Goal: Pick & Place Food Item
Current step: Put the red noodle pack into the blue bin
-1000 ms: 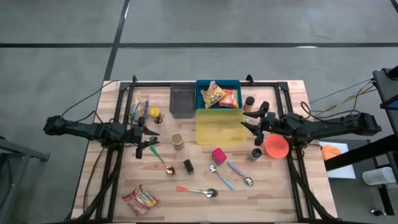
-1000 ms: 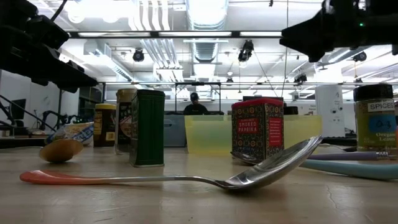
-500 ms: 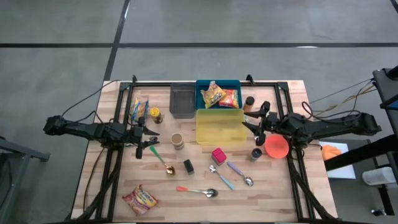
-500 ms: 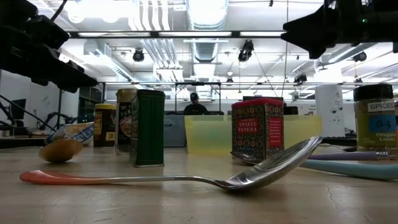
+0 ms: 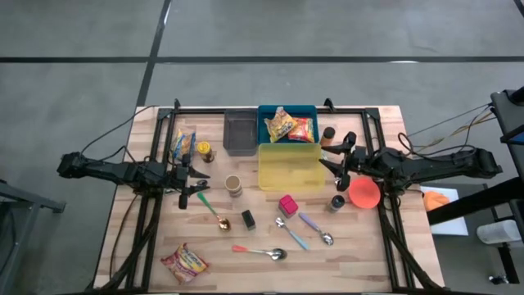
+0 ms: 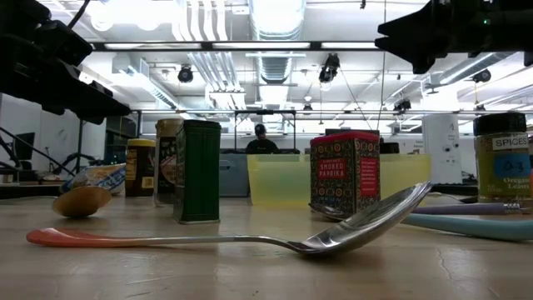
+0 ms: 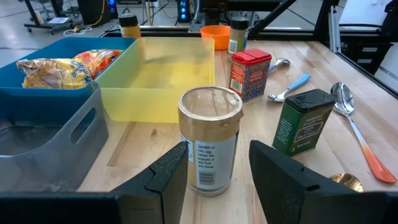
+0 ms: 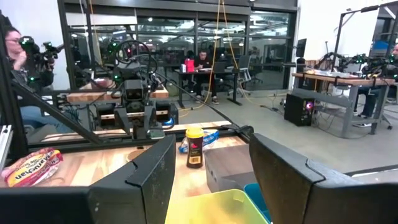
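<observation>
the right pincer [image 5: 344,157], spread and empty, has lifted slightly beside the yellow bin [image 5: 289,166]; left pincer [image 5: 193,182] waits spread; nothing picked yet.

3 bins [image 5: 288,167], 4 spoons [image 5: 260,251], 4 snack packs [image 5: 184,262], 6 spice jars/tins [image 5: 233,185] and 1 orange bowl [image 5: 364,193] were on the table.

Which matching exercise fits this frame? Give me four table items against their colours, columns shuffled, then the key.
Items:
1. bowl
2. smoked paprika tin
3. empty bin
4. bin holding snack packets

Colours:
A. yellow
B. blue
C. orange
D. red

Pairs: 1-C, 2-D, 3-A, 4-B
</observation>
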